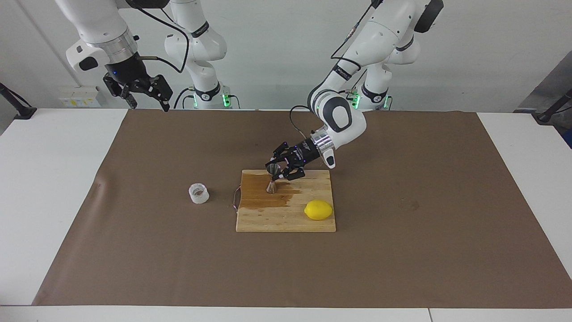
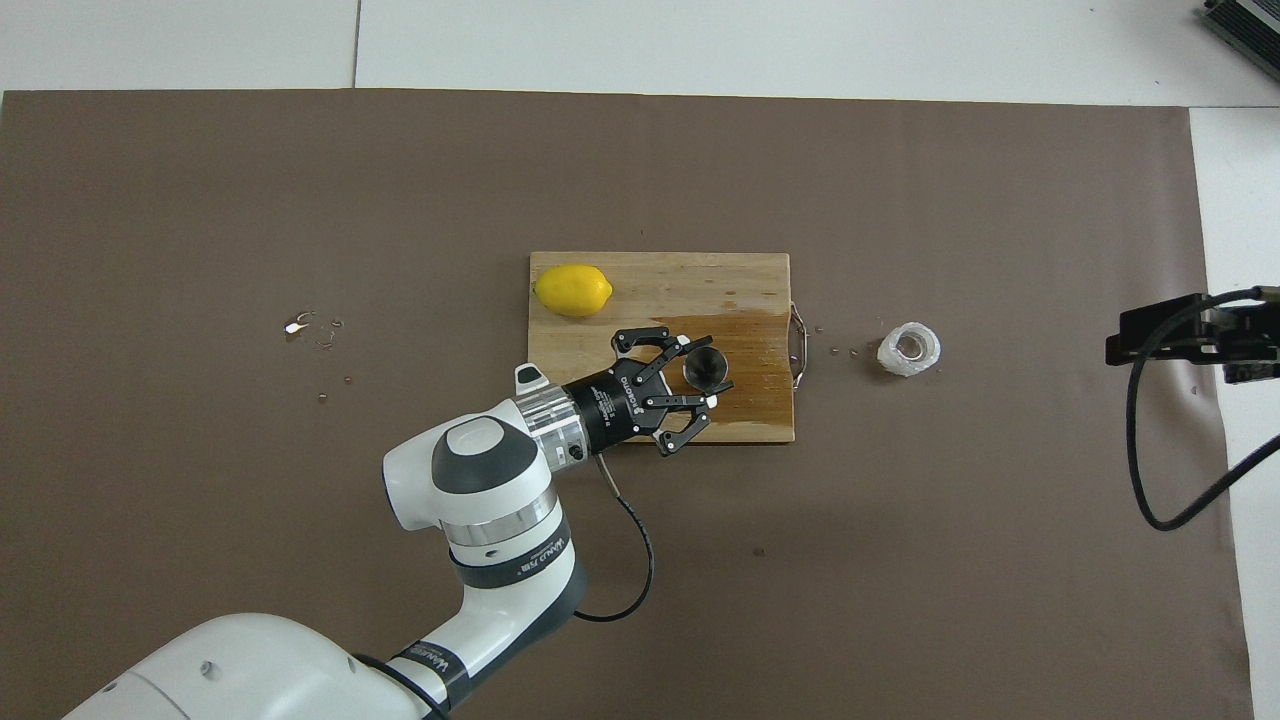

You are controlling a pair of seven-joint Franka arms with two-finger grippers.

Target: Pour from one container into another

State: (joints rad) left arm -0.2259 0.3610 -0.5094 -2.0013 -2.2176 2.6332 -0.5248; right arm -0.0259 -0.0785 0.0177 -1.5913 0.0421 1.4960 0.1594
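Steel hourglass jigger point(image 1: 272, 178) stands on wet wooden board point(image 1: 286, 219) near its robot-side edge, left end effector point(image 1: 280, 172) clenched at its slippery upper cone. Waist grip safer. Clear squat cup point(image 1: 199, 193) sits on surface mat beside the board's right-arm-end edge: light, rigid. Right end effector point(image 1: 142, 95) waits released.

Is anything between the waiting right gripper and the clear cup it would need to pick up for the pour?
Nothing visible. The cup stands alone on the brown mat, beside the board. The right gripper hangs open over its own end of the table. The left gripper is shut on the jigger on the board.
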